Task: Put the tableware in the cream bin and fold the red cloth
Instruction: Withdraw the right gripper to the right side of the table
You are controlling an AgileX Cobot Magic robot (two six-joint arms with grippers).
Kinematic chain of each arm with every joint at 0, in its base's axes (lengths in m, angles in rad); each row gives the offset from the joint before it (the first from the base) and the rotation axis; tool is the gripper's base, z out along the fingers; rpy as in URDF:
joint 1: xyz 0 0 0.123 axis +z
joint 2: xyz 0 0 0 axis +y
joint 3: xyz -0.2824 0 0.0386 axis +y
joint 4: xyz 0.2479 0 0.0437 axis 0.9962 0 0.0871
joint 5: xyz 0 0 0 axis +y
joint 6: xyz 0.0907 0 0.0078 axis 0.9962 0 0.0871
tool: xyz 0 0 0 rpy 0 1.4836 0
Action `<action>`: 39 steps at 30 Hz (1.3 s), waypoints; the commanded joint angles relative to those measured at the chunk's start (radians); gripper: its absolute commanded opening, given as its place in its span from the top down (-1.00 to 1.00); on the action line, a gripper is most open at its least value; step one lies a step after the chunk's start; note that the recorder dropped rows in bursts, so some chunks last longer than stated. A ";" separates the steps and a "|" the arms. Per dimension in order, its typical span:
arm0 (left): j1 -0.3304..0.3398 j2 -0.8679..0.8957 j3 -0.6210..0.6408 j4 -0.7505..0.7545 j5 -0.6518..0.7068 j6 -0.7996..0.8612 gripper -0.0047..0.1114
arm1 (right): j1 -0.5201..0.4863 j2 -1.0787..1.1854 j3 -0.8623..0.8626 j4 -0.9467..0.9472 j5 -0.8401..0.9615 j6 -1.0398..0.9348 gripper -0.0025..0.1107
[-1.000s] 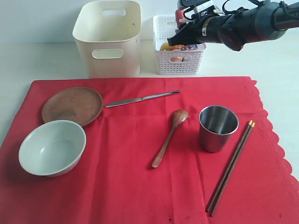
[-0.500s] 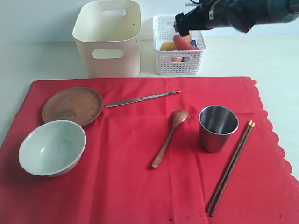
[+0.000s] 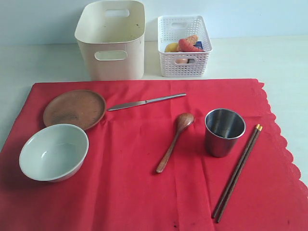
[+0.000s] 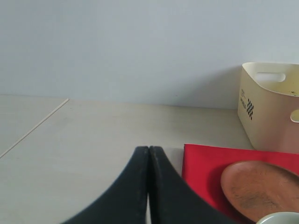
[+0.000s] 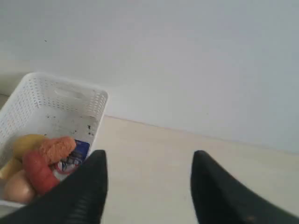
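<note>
The red cloth lies spread flat, scalloped edge at the right. On it rest a brown plate, a pale bowl, a steel knife, a wooden spoon, a steel cup and dark chopsticks. The cream bin stands behind the cloth. Neither arm shows in the exterior view. My left gripper is shut and empty over bare table beside the cloth's corner, near the plate. My right gripper is open and empty beside the white basket.
A white lattice basket holding food items stands right of the cream bin. Bare pale table surrounds the cloth, with a wall behind. The bin also shows in the left wrist view.
The right arm, over the white basket a second ago, has pulled up and out of the exterior view. Nothing on the cloth has moved.
</note>
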 commanded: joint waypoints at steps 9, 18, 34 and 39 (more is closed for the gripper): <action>0.002 -0.005 0.002 -0.006 -0.003 -0.007 0.90 | -0.005 -0.285 0.023 0.342 0.311 -0.262 0.95; 0.002 -0.005 0.002 -0.006 -0.003 -0.007 0.90 | -0.005 -0.478 0.221 0.401 0.409 -0.328 0.95; 0.002 -0.005 0.002 -0.006 -0.003 -0.007 0.90 | -0.005 -0.541 0.711 0.650 0.293 -0.414 0.93; 0.002 -0.005 0.002 -0.006 -0.003 -0.007 0.90 | -0.005 -0.517 0.765 0.694 0.188 -0.416 0.61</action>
